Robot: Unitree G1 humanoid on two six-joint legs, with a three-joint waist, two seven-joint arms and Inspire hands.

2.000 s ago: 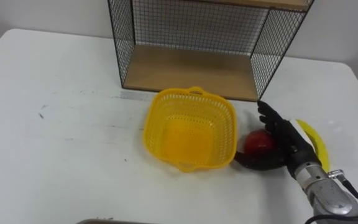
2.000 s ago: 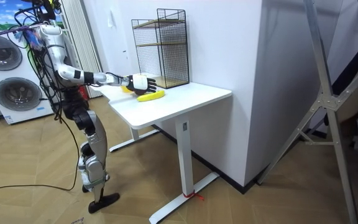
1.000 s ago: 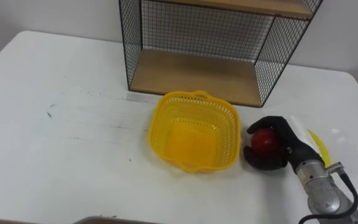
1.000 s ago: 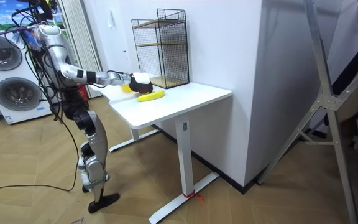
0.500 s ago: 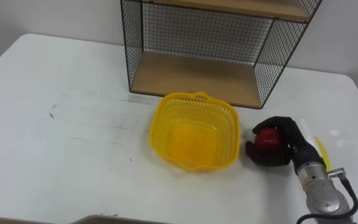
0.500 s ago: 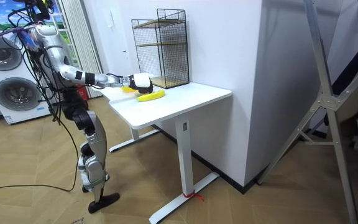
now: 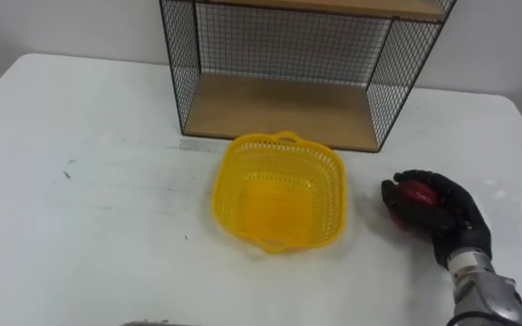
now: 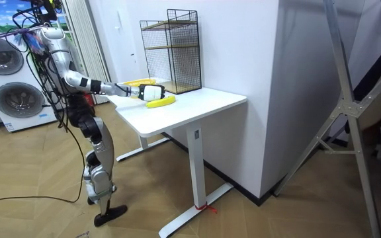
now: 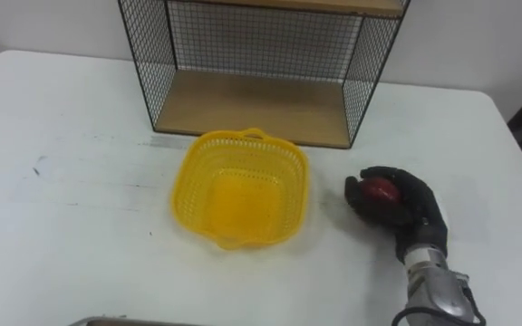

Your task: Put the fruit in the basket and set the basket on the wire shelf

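While the yellow basket (image 7: 227,186) sits empty in the middle of the tabletop (image 7: 89,208), all the action is out at its three o'clock. The right hand (image 7: 438,210) is clenched round the red fruit (image 7: 415,193), fingers and thumb wrapped over it so just a patch of red peeks through. Whether it's clear of the tabletop, I can't tell from here.

It looks like a round, smooth, firm thing, light enough for one hand, I'd say. But that skin is slick, and a ball shape wants to roll out of a loose hold. A wrap-around grip across its widest part is the safe one. It's best lowered into the basket, since dropping it risks a bruise.

The banana (image 8: 161,102) lies on the tabletop just beside the hand. It's softer and longer, so take it across the middle.

The basket itself seems thin, springy plastic, and its rim tabs are the places to hold. The wire shelf (image 7: 279,109) waits at the basket's twelve o'clock, its lower board bare.
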